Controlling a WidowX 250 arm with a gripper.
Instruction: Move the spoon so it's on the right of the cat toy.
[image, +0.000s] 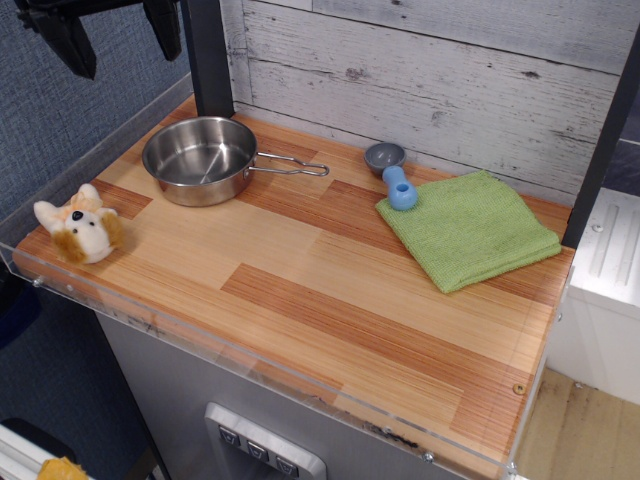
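The spoon (391, 170) lies at the back of the wooden counter, its grey bowl toward the wall and its light-blue handle resting on the corner of a green cloth. The cat toy (78, 229), white and orange-tan plush, sits at the far left edge of the counter. The spoon is well to the right of the toy, with the pan between them. My gripper (118, 38) hangs high at the top left, above the counter's back left corner, its two dark fingers apart and empty.
A steel pan (200, 158) with a wire handle stands at the back left. A folded green cloth (468, 229) lies at the right. A clear acrylic rim (300, 385) borders the counter. A whitewashed plank wall (430, 70) is behind.
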